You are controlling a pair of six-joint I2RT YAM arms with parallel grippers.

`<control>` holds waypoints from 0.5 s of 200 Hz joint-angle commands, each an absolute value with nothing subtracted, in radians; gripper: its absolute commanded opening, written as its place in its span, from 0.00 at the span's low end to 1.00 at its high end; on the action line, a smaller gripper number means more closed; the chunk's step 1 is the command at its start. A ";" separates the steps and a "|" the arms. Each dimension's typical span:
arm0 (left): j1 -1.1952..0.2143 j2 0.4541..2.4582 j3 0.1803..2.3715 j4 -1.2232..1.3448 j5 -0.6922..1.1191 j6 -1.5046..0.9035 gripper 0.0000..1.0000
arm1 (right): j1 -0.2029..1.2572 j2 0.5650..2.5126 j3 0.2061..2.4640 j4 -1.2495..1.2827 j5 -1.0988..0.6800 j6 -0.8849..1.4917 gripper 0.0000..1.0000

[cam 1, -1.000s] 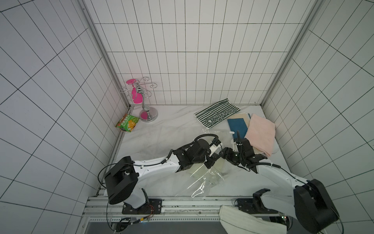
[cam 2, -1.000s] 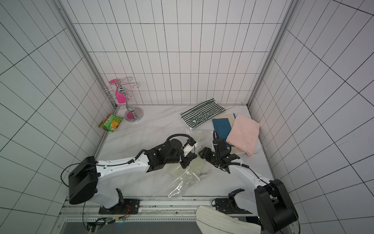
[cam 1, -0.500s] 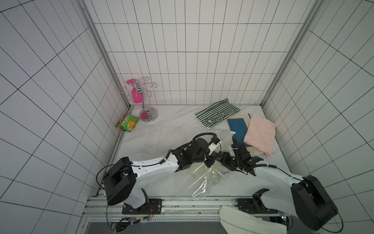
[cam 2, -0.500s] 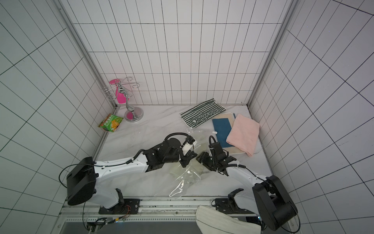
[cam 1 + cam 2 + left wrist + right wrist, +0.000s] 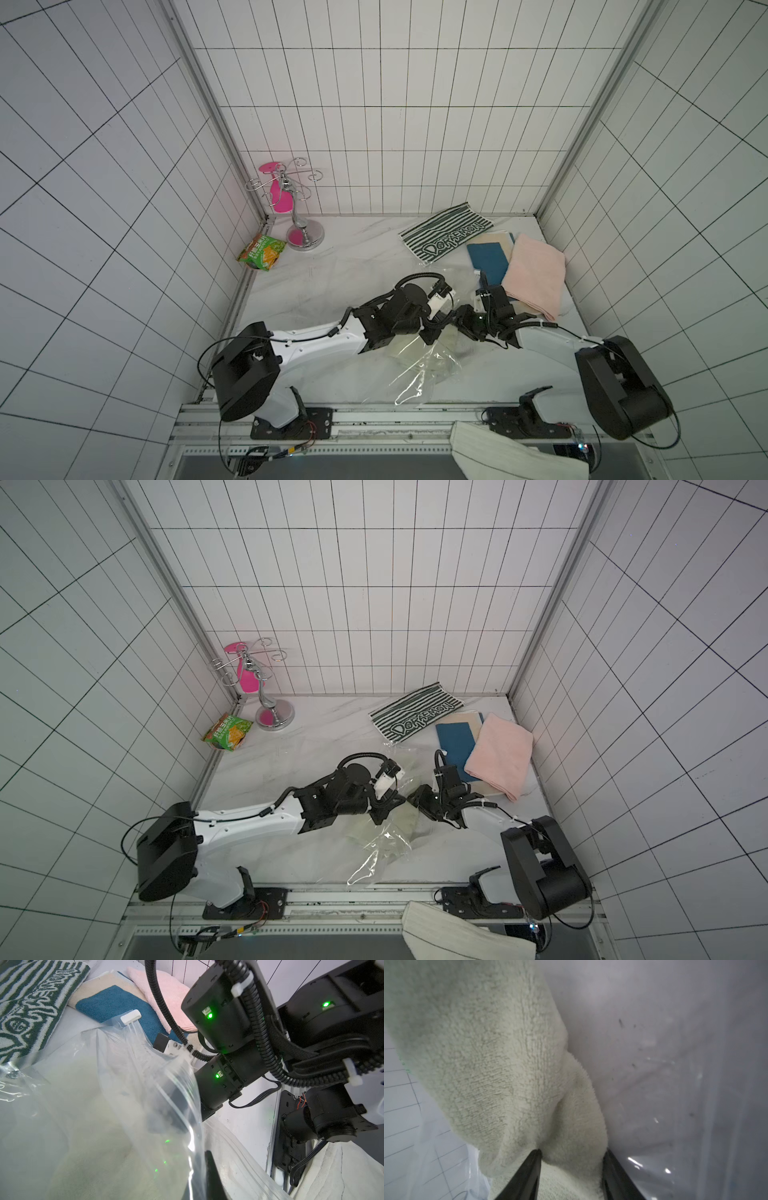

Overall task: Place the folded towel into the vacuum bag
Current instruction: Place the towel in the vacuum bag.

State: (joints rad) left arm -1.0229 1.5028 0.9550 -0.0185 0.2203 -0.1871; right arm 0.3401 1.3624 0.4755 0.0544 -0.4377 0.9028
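Far left corner of the desk [image 5: 357,266]: chrome hook stand [image 5: 300,226] with a pink item [image 5: 277,197] hanging on it. A green snack packet [image 5: 262,252] lies just beside the stand's base.

Far right: striped towel [image 5: 446,239], then a pink towel [image 5: 534,274] overlapping a blue towel [image 5: 488,259], on a beige cloth [image 5: 496,237].

Beyond the near rail: white ribbed cloth [image 5: 511,455].

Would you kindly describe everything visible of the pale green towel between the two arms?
The towel is pale greenish-cream terry cloth, soft and looped, folded into thick rolls. It rests over the table, seen through the vacuum bag's clear plastic in both top views. The right gripper has its jaws either side of one fold.
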 commanded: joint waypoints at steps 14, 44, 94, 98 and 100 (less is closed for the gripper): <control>-1.026 1.518 0.967 0.006 0.258 -0.169 0.00 | 0.343 1.379 0.439 0.211 -0.492 0.931 0.26; -1.025 1.517 0.973 0.000 0.251 -0.165 0.00 | 0.387 1.376 0.548 0.177 -0.551 0.864 0.11; -1.023 1.519 0.965 0.015 0.239 -0.169 0.00 | 0.402 1.343 0.578 0.141 -0.532 0.825 0.02; -1.023 1.519 0.965 0.015 0.239 -0.170 0.00 | 0.392 1.336 0.581 0.088 -0.486 0.818 0.00; -1.022 1.519 0.964 0.015 0.238 -0.170 0.00 | 0.387 1.334 0.582 0.053 -0.461 0.816 0.00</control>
